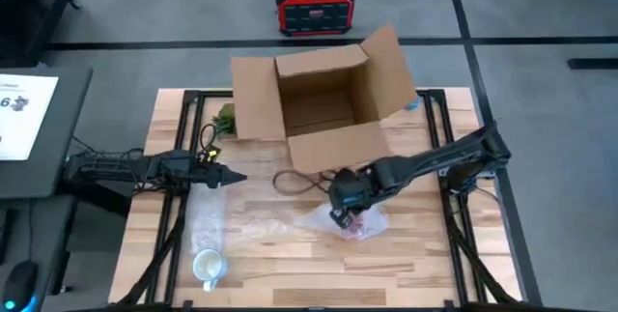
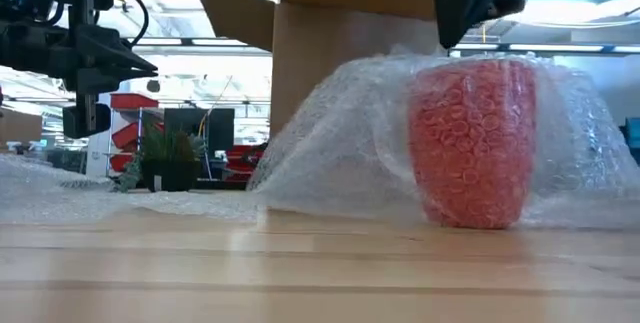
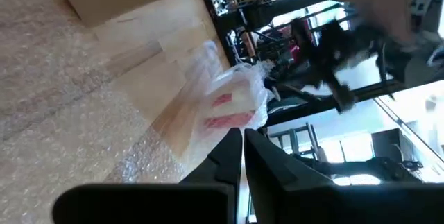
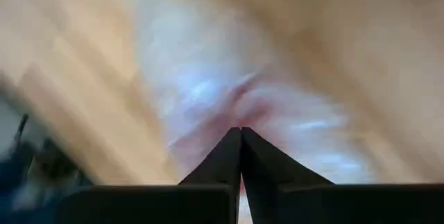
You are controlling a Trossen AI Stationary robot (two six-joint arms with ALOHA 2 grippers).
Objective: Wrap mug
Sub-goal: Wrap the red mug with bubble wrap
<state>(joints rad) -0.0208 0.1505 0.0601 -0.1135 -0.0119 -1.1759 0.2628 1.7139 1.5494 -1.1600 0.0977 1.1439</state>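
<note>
A red mug (image 2: 470, 143) stands upright on the wooden table (image 1: 406, 264), right of the middle. Bubble wrap (image 2: 340, 153) is draped over it, and the wrap's edges lie on the table. My right gripper (image 2: 447, 41) is shut and points down at the top of the wrapped mug (image 1: 359, 223). In its own wrist view the right gripper (image 4: 241, 130) closes over blurred wrap. My left gripper (image 1: 237, 177) is shut, holds nothing and hovers above the table's left half, pointing toward the right edge. From the left gripper's own view (image 3: 243, 134), the wrapped mug (image 3: 225, 109) sits farther off. My right gripper comes from above with its shut fingertips (image 2: 450, 33) at the top of the bubble wrap (image 2: 455, 58) over the mug. I cannot tell whether they touch the wrap.
An open cardboard box (image 1: 323, 99) stands at the far middle, with a small plant (image 1: 225, 119) to its left. A white mug (image 1: 208, 266) lies at the near left on a second, flat bubble wrap sheet (image 1: 241, 223). A dark cord loop (image 1: 290, 182) lies in front of the box.
</note>
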